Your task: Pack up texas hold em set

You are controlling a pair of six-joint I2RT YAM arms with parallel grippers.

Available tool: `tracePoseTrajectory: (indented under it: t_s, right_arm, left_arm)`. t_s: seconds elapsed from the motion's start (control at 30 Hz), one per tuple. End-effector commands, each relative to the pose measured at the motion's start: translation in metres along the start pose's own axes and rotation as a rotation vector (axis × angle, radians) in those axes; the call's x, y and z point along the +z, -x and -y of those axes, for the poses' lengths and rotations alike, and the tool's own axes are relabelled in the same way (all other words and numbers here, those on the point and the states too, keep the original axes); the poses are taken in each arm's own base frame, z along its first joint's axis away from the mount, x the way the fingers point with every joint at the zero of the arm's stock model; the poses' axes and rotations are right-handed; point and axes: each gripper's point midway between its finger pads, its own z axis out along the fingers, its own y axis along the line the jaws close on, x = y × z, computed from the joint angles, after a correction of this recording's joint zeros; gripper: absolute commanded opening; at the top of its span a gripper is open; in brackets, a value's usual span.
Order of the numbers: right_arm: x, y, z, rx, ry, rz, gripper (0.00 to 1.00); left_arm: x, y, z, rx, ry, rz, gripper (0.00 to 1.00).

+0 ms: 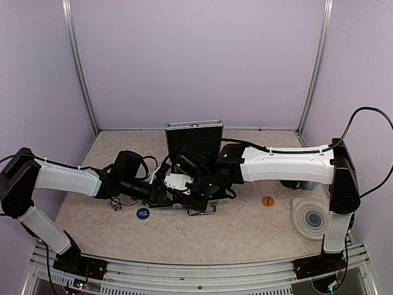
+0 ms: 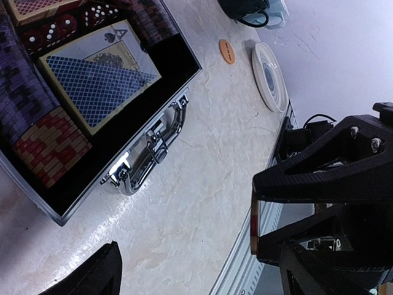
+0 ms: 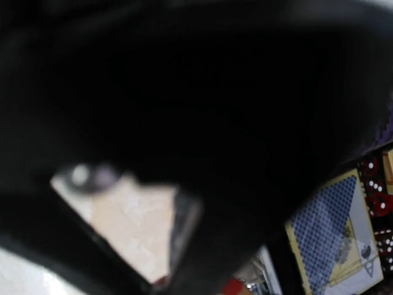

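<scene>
Lavender walls close in a beige marbled tabletop, and the small silver case sits open at its middle, its lid standing upright at the far side. In the black interior lies a blue card deck, face-side ace showing beneath it. Red dice lie just beyond the deck, and rows of chips are packed along the side. The chrome handle on the front wall lies against the table.

Both arms meet at the case. The left gripper hangs in front of the handle with its fingers spread wide and only bare table between them. The right gripper is above the table in front of the case. Its own camera is almost wholly covered by a dark blur, but its jaws stand part open.

A blue round button lies on the table just in front of the left wrist. An orange round button lies to the right, between the case and a ringed grey coaster. A dark mug stands beyond the coaster.
</scene>
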Motion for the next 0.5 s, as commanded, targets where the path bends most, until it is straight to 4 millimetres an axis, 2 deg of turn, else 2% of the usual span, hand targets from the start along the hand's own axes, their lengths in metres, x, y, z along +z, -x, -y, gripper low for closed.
tracePoseTrajectory:
  t_s: [0.0,0.47]
  right_arm:
    - [-0.0099,0.0074,0.0049,0.007,-0.014,0.037,0.41]
    - [-0.0079,0.0138,0.0044,0.007,-0.005,0.043,0.41]
  left_arm:
    - [0.0037,0.0097,0.0172,0.038,-0.056,0.012,0.87]
    - [0.0088,0.0071,0.0211,0.044,-0.071,0.0,0.85]
